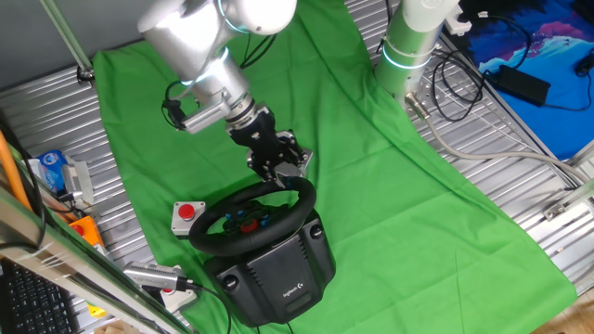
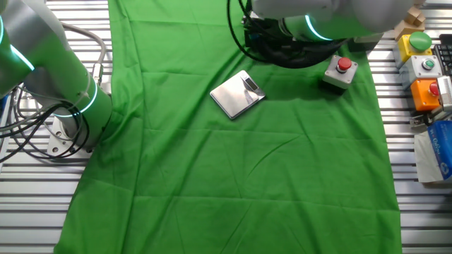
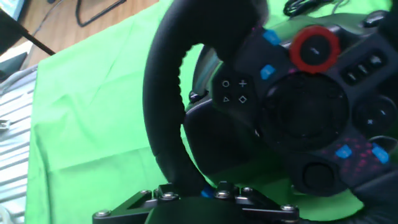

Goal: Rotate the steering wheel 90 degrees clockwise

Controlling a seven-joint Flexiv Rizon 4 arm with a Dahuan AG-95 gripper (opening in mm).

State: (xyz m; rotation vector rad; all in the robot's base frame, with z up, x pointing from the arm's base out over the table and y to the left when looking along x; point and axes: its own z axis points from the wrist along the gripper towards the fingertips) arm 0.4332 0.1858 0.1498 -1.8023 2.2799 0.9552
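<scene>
Pincer point(image 3: 205, 198) clamped on steering wheel point(image 1: 252, 215) rim, grey red-button box point(image 1: 187, 215) beside

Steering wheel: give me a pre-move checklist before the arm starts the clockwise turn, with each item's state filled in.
1. Gripper at the rim of the steering wheel: ok, it sits on the rim's far edge.
2. Fingers closed firmly on the rim: cannot tell; the hand view shows only the rim running down to them.
3. Base resting on the green cloth: ok.
4. Grey box with a red button clear of the wheel: not ok, it sits right beside the rim.
5. Wheel at its centred start angle: cannot tell.
</scene>
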